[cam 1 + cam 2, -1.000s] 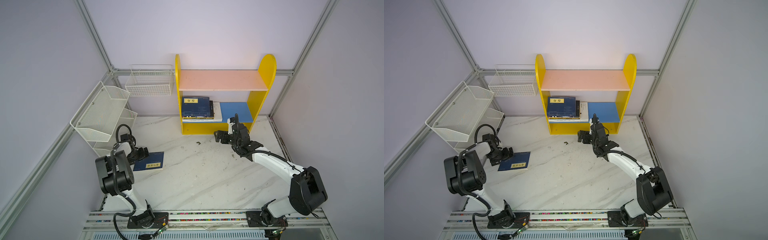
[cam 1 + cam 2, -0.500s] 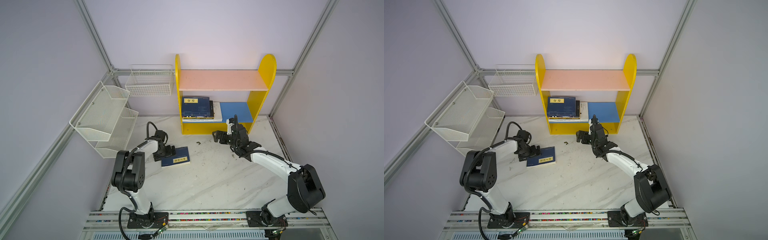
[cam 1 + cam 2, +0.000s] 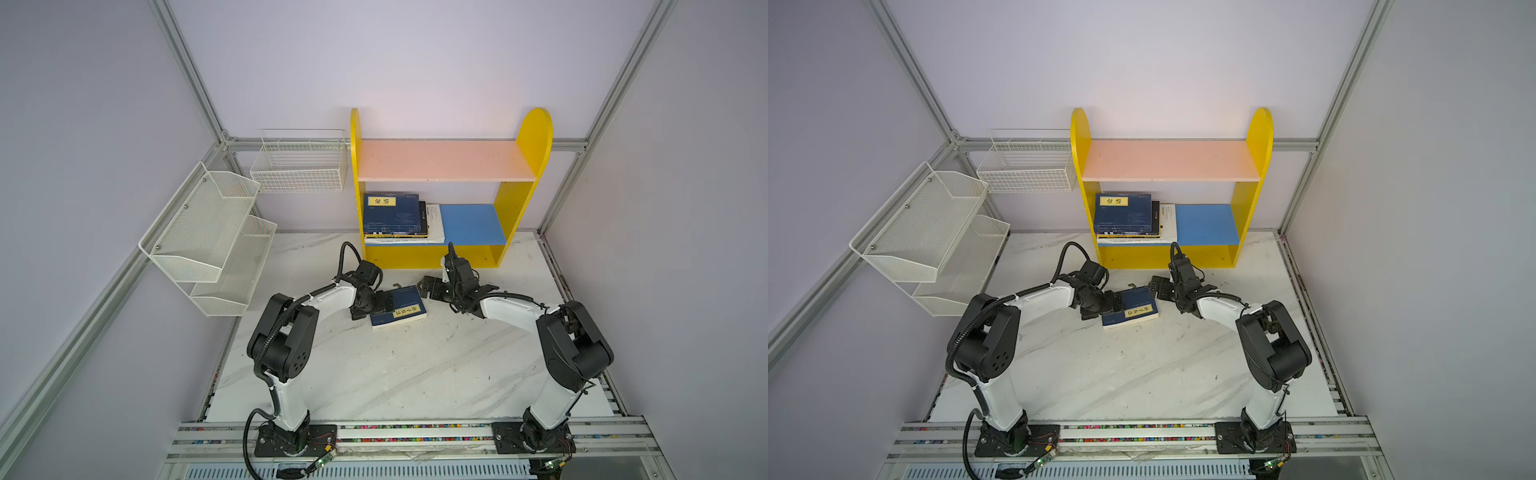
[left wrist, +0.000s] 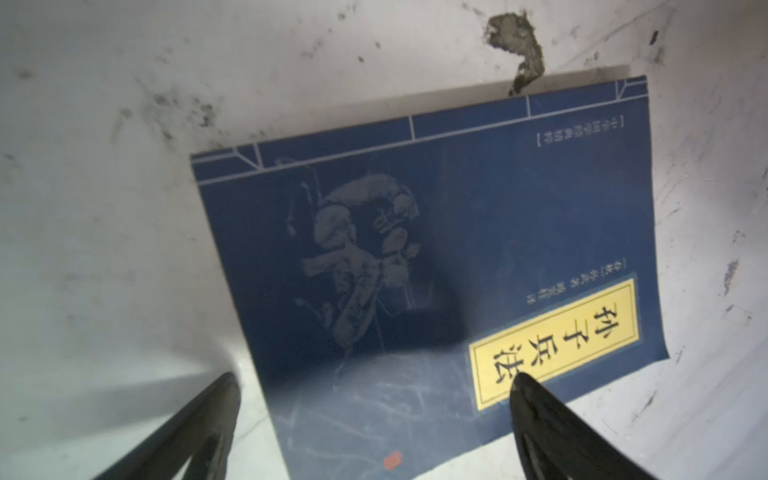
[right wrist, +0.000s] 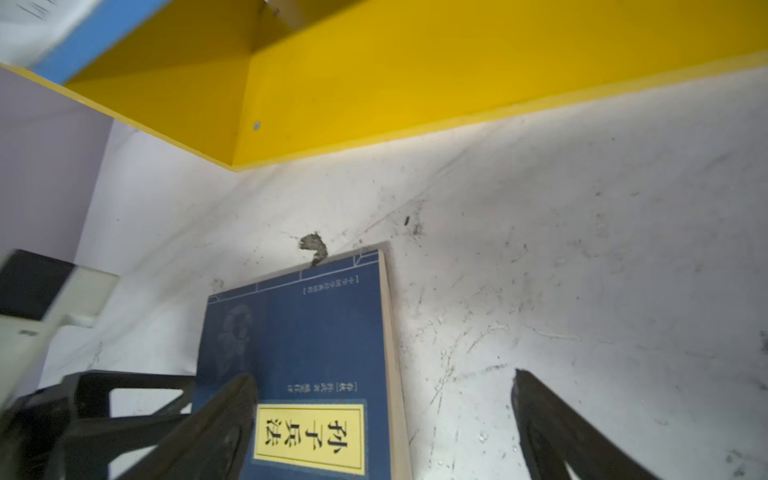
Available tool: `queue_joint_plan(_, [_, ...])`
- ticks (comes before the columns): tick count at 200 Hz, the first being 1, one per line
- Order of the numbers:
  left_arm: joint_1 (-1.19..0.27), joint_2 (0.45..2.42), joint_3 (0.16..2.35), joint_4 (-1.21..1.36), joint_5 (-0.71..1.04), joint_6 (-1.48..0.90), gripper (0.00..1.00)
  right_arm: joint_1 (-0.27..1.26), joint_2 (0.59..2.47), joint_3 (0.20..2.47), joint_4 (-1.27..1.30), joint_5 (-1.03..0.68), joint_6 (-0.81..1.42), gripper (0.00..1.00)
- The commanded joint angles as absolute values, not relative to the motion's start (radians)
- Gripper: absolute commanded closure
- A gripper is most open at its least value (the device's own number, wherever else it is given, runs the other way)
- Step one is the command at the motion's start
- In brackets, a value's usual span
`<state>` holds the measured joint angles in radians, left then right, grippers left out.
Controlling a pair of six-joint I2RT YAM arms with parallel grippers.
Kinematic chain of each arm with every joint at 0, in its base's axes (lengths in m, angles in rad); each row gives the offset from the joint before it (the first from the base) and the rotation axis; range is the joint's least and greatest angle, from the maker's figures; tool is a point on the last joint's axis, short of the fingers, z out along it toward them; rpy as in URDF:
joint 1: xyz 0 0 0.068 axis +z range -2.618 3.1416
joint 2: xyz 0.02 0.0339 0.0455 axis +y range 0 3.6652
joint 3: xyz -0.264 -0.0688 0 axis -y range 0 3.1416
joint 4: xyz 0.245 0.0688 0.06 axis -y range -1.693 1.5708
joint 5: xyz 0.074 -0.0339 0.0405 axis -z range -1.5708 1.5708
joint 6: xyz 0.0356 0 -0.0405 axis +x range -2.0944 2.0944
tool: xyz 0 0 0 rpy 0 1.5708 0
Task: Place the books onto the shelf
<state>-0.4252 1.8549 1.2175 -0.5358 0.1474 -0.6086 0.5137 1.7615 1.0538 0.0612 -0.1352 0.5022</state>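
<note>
A: We log the left tool with jaws wide open, spread over the book, which is navy with a yellow label. Whether they press on the cover we cannot tell.
B: We see the right tool open too, holding nothing, astride the book's page edge.
A: The book lies flat on the desk between both tools, before the shelf.
B: A stack sits on its blue board, against the left side panel in both top views.
</note>
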Motion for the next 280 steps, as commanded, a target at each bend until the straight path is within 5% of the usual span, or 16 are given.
queue_joint_plan(1, [-0.410, 1.858, 1.342, -0.538, 0.102, -0.525, 0.00, 0.522, 1.792, 1.104, -0.001, -0.165, 0.517, 0.03])
queue_joint_plan(119, [-0.376, 2.095, 1.614, -0.520, 0.041, -0.387, 0.00, 0.542, 1.674, 0.949, -0.097, -0.320, 0.693, 0.03])
queue_joint_plan(221, [-0.416, 2.037, 1.438, -0.470, 0.168, -0.473, 0.00, 0.641, 1.602, 0.720, 0.240, -0.390, 1.033, 0.03])
queue_joint_plan(280, [-0.470, 1.876, 1.185, -0.362, 0.272, -0.578, 0.01, 0.611, 1.681, 0.787, 0.283, -0.315, 0.994, 0.03])
